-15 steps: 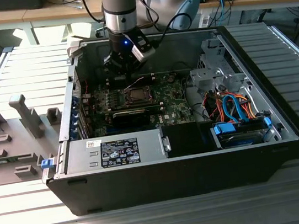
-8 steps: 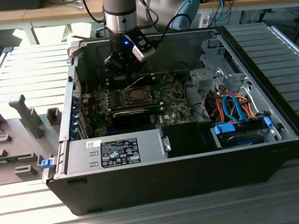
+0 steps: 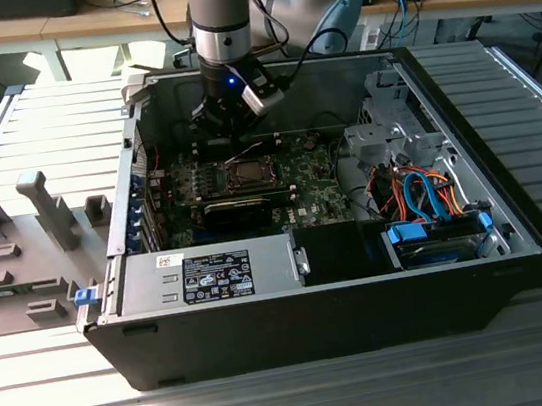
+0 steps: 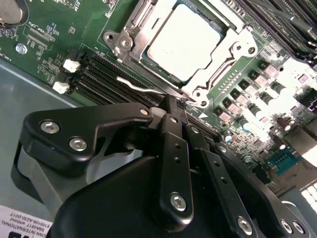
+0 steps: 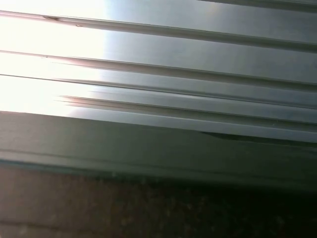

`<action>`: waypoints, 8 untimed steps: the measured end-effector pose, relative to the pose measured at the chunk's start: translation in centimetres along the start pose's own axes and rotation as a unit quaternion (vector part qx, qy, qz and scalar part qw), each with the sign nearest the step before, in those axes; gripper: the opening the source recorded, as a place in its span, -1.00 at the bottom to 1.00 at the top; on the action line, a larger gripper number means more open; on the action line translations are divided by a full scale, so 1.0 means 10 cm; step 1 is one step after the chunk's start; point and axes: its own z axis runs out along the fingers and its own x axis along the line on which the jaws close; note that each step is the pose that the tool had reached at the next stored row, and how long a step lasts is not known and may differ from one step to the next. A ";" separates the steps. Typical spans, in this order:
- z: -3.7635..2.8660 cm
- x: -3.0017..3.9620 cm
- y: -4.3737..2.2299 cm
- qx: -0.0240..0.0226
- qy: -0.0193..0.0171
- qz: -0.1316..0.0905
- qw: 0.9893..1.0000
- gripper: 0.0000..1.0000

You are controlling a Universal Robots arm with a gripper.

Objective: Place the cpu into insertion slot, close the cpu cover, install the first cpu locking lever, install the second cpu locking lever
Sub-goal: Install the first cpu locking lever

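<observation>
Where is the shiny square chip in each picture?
Exterior view: the small square silver-grey cpu sits mid-motherboard, just below the gripper.
Second wrist view: the cpu lies under the thin silver metal cpu cover, beyond the gripper.
First wrist view: ribbed metal surface, no cpu.
Shared landmark: the green motherboard.

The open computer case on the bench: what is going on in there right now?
A robot arm reaches into the computer case, its gripper low over the motherboard. The cpu already sits in its socket with the cpu cover closed over it. The fingertips are pinched together at a thin locking lever beside the socket.
</observation>
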 end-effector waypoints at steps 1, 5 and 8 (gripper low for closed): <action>0.005 -0.006 -0.001 0.000 0.000 0.000 1.000 -0.79; 0.032 -0.046 -0.004 0.000 0.000 0.000 1.000 -0.79; 0.049 -0.070 -0.007 0.000 0.000 0.000 1.000 -0.79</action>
